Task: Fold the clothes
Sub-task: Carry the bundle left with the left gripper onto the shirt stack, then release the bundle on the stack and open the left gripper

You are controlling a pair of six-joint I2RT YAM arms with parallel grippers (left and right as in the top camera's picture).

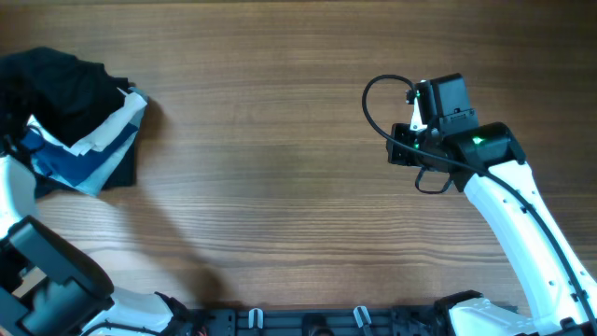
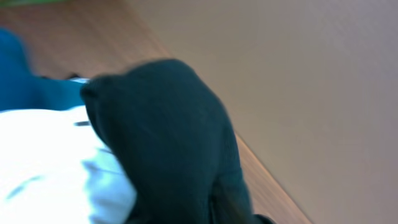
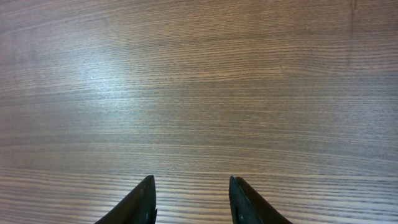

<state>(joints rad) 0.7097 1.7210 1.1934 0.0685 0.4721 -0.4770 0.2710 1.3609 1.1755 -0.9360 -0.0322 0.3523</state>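
The clothes, a black shirt (image 1: 56, 84), lie bunched on top of a pile at the table's far left edge. In the left wrist view the black shirt (image 2: 168, 137) fills the middle and hangs over the spot where my left fingers sit, so they are hidden. My left arm (image 1: 14, 191) reaches up along the left edge to the pile. My right gripper (image 3: 191, 186) hovers open over bare wood on the right, with nothing between its fingers. It is far from the shirt.
A white garment (image 1: 112, 126) (image 2: 43, 155) and blue folded garments (image 1: 61, 163) (image 2: 25, 81) lie under and beside the black shirt. The right arm (image 1: 485, 163) slants in from the bottom right. Wooden table (image 1: 280, 187) spans the view.
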